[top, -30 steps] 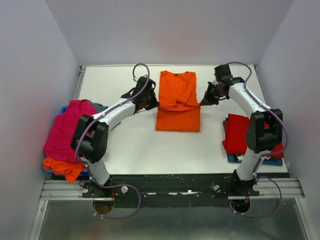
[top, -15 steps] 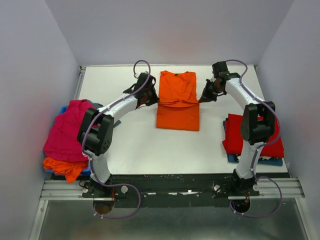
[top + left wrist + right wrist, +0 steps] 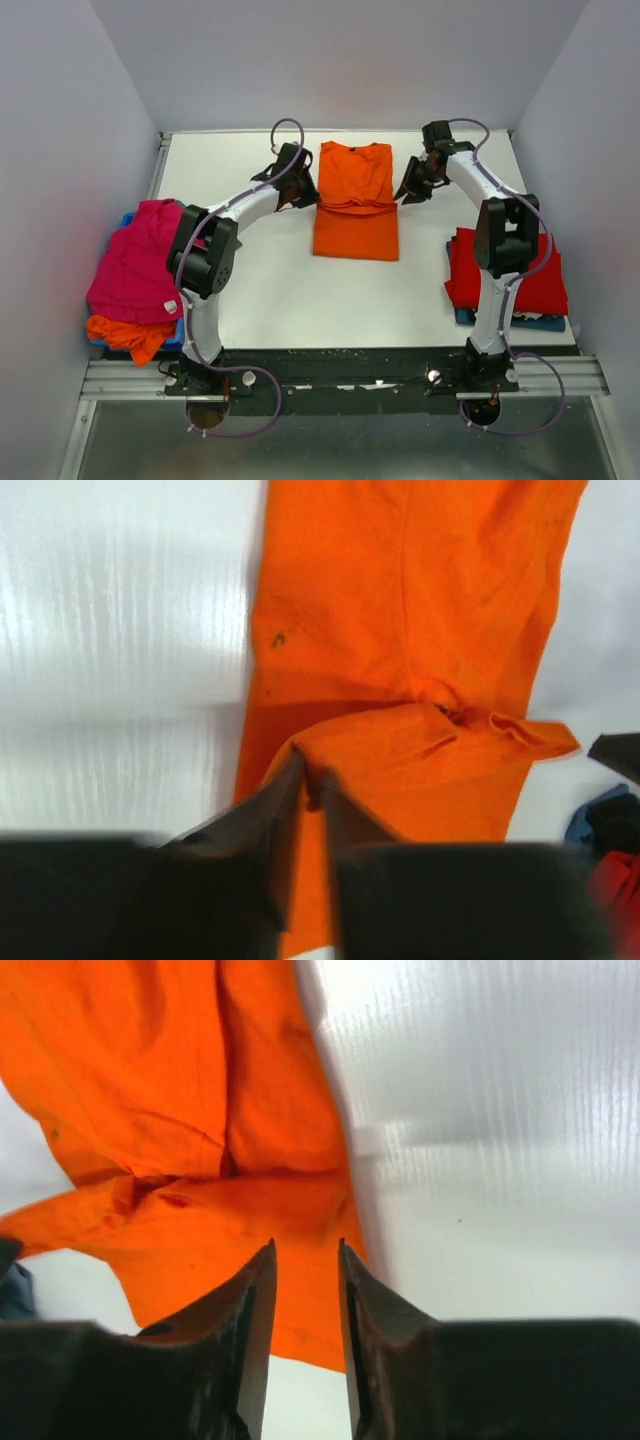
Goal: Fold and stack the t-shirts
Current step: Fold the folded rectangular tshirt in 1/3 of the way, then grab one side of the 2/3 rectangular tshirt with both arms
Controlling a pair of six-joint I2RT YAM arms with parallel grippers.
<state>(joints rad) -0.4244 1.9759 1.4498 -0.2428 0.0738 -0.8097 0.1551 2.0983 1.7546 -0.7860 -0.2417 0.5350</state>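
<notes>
A bright orange t-shirt (image 3: 355, 205) lies folded at the back middle of the white table (image 3: 290, 290), collar away from me. My left gripper (image 3: 303, 194) is at its left edge. In the left wrist view the gripper (image 3: 311, 775) is just opening at a raised fold of the orange t-shirt (image 3: 400, 610). My right gripper (image 3: 406, 192) is at the shirt's right edge. In the right wrist view the gripper (image 3: 306, 1250) stands open just above the orange t-shirt (image 3: 150, 1090), with nothing between its fingers.
A loose pile at the left table edge has a magenta t-shirt (image 3: 135, 262) on top, another orange one (image 3: 125, 332) under it and some blue cloth. At the right edge a folded red t-shirt (image 3: 505, 275) lies on a blue one (image 3: 525, 322).
Both grippers have moved a little toward the back of the table along the shirt's sides. The cloth corner that reached out to the right gripper has drawn back in.
</notes>
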